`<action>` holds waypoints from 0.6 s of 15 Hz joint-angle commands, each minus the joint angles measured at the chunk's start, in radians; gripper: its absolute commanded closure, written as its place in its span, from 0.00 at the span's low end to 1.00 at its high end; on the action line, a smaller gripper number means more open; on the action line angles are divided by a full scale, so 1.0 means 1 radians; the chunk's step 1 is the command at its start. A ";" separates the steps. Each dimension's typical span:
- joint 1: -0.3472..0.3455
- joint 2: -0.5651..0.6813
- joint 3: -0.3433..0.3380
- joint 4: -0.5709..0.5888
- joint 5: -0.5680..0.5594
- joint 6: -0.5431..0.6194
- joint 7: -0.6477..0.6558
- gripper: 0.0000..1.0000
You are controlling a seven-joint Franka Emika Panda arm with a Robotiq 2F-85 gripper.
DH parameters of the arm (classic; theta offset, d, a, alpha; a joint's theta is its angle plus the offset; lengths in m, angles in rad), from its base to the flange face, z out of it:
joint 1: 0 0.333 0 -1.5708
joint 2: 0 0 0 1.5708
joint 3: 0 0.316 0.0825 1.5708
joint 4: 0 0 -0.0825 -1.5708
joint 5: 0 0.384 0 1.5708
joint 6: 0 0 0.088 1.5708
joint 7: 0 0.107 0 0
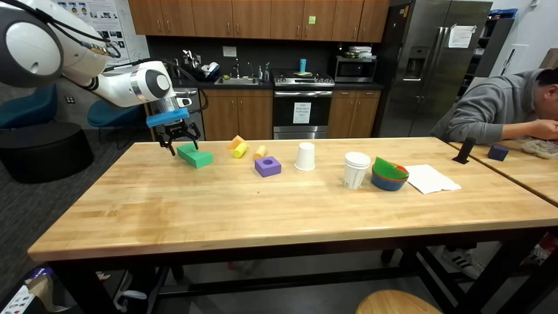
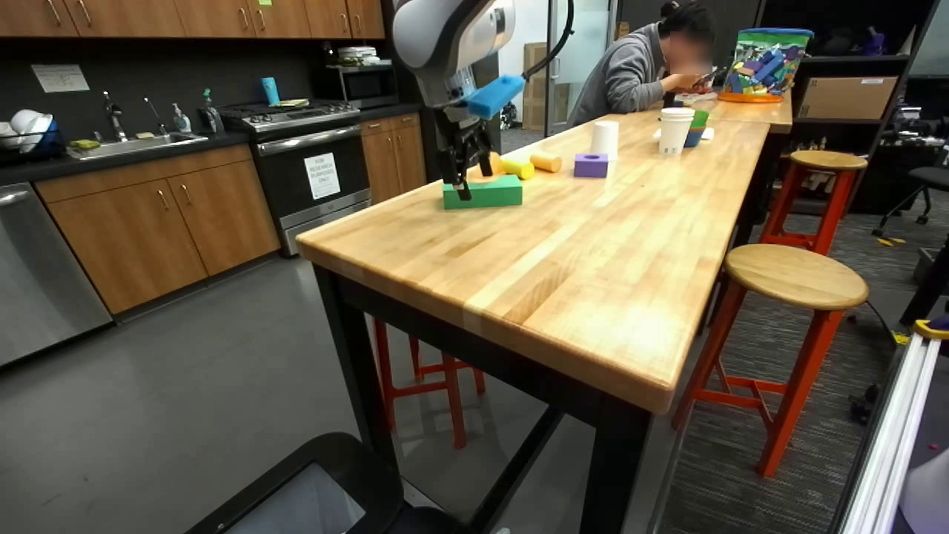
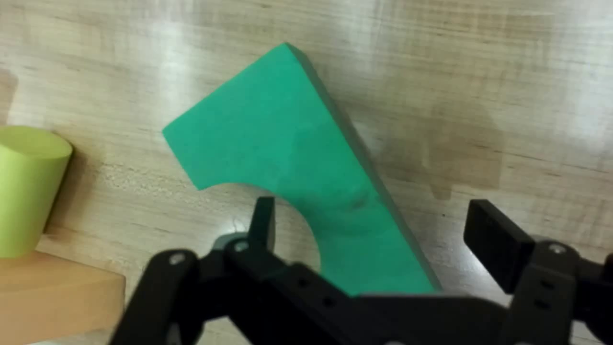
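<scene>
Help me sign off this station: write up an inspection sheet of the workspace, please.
Surface: light wooden table.
Things at hand: notched green block, flat on the table below the gripper.
Clutter: yellow cylinder, orange block, purple block with a hole, upside-down cup, stacked cups, nested bowls, white paper.
Gripper: open, nothing held; one finger shows at the green block's notch, the other beyond its straight side.
Cables: black cable along the arm.
Surroundings: person bent over the adjoining table, stools, stove.
</scene>
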 commanded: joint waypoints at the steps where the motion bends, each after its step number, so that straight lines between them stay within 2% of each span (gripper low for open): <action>1: -0.005 -0.029 0.006 -0.029 -0.034 0.021 -0.069 0.00; 9: -0.011 -0.011 0.011 -0.017 -0.040 0.040 -0.152 0.00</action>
